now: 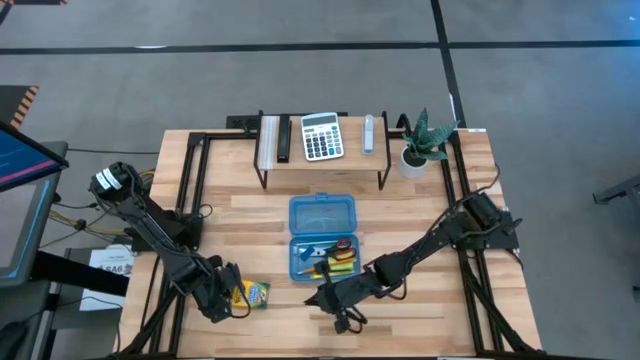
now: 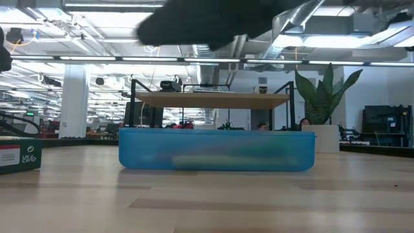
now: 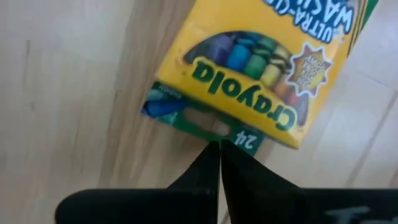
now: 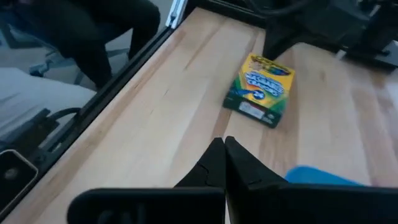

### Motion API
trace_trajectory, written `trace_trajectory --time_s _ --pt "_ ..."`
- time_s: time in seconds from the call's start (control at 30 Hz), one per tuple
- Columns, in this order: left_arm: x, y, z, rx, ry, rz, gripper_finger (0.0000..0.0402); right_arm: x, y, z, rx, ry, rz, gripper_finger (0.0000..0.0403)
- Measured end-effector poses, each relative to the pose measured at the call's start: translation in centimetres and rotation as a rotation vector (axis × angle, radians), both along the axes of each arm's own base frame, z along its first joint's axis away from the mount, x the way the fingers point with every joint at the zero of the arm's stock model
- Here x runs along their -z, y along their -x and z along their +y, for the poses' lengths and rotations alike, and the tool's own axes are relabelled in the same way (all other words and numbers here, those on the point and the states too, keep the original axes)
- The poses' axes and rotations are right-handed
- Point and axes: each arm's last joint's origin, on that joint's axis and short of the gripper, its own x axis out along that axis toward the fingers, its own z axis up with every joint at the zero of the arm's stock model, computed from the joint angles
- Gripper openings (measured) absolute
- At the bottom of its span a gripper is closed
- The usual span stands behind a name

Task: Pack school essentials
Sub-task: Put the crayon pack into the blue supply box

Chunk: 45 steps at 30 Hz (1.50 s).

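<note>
**Case open and part-filled, crayon box on the table beside it**

From above, the blue case (image 1: 322, 238) lies open at the middle of the table, lid half toward the shelf and tray half toward the near edge. The tray holds red-handled scissors (image 1: 344, 247), yellow and orange pencils (image 1: 322, 266) and green and yellow sticky notes (image 1: 343, 264) (too small to sort more finely). The yellow crayon box (image 1: 252, 294) lies flat on the wood to the left of the case, outside it. The left gripper (image 1: 236, 296) is just beside the box; the right gripper (image 1: 318, 297) hangs in front of the tray. A grey calculator (image 1: 320, 136) sits on the shelf (image 1: 322, 160), a potted plant (image 1: 424, 142) beside it.

At table height, the case (image 2: 217, 149) shows as a long blue wall, its contents only a blur through the plastic.

The left wrist view shows the crayon box (image 3: 258, 68) just past the left gripper's (image 3: 220, 149) fingertips, which are pressed together on nothing.

The right wrist view shows the right gripper (image 4: 224, 144) likewise closed and empty, the crayon box (image 4: 259, 89) well ahead of it.
</note>
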Motion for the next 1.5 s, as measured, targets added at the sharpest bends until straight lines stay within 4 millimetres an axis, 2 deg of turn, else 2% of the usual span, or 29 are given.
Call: trace_trajectory --time_s 0.2,0.33,0.67,1.0,1.3,1.5 --pt "0.9 -1.1 -0.8 0.046 0.018 -0.047 0.0 1.3 -2.1 0.5 0.002 0.051 0.083 0.0015" --pt "1.0 -1.7 -1.0 0.073 0.036 -0.089 0.0 1.8 -2.6 0.7 0.005 0.059 0.103 0.0007" --pt "1.0 -2.2 -0.7 0.085 0.03 -0.112 0.0 1.9 -3.4 -0.7 0.066 0.016 0.11 0.0013" --pt "1.0 -1.7 -0.7 0.049 0.071 -0.032 0.0 2.1 -3.3 -0.8 0.066 0.026 0.129 0.0013" --pt "1.0 -1.6 -0.8 0.052 0.064 -0.029 0.0 2.1 -3.3 -0.8 0.066 0.029 0.137 0.0014" --pt "0.8 -1.3 -0.7 0.032 0.053 0.052 0.0 2.2 -3.2 -0.8 0.066 0.036 0.149 0.0015"
